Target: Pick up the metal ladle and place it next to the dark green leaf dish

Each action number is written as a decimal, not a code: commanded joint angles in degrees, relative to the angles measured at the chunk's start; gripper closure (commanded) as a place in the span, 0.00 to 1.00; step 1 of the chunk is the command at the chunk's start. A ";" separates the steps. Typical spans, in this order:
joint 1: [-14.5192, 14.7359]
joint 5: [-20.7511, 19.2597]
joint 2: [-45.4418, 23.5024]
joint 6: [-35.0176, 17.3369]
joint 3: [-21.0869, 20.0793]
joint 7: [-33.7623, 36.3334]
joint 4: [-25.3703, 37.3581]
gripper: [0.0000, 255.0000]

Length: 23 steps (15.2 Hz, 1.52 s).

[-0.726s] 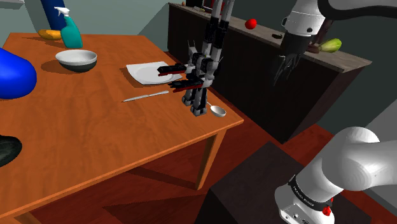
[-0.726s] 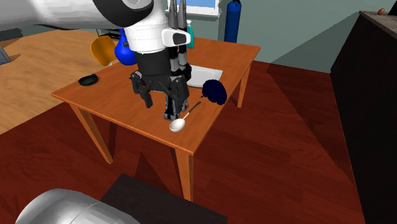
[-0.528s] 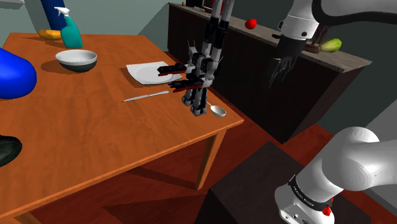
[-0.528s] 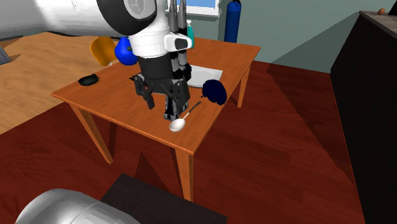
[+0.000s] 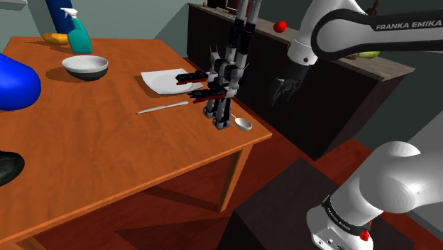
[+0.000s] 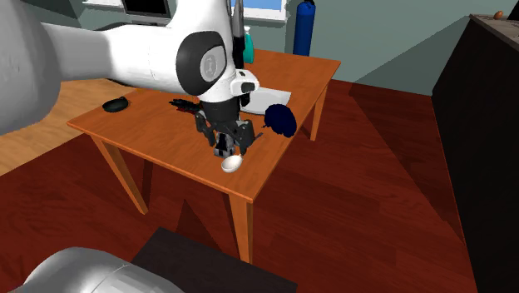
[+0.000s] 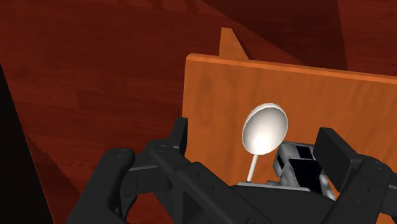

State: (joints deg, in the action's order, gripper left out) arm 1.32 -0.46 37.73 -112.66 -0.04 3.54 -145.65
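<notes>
Nearby, gripper clear of ladle.

You are looking into a room of a home, likely a dining area: an orange wooden table is carrying a bowl, a white plate, a knife and a teal spray bottle, a long dark sideboard is holding a red fruit, and dark red floorboards are running underneath.

White arm reaching out high, wrist angled downward, black jaws spread apart, gripping nothing
</notes>
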 commanded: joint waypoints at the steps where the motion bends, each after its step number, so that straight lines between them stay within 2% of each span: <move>1: 0.15 0.79 -3.21 -6.17 0.22 0.30 -1.00 0.00; 8: 1.47 4.46 -16.58 -24.99 0.81 0.53 -0.73 0.00; 15: 3.83 11.21 -32.09 -40.73 1.77 -2.23 4.75 0.00; 23: 4.85 14.21 -39.23 -46.72 1.82 -4.37 6.17 0.00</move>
State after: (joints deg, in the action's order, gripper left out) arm 6.27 13.87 5.30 -165.40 1.55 -0.39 -140.21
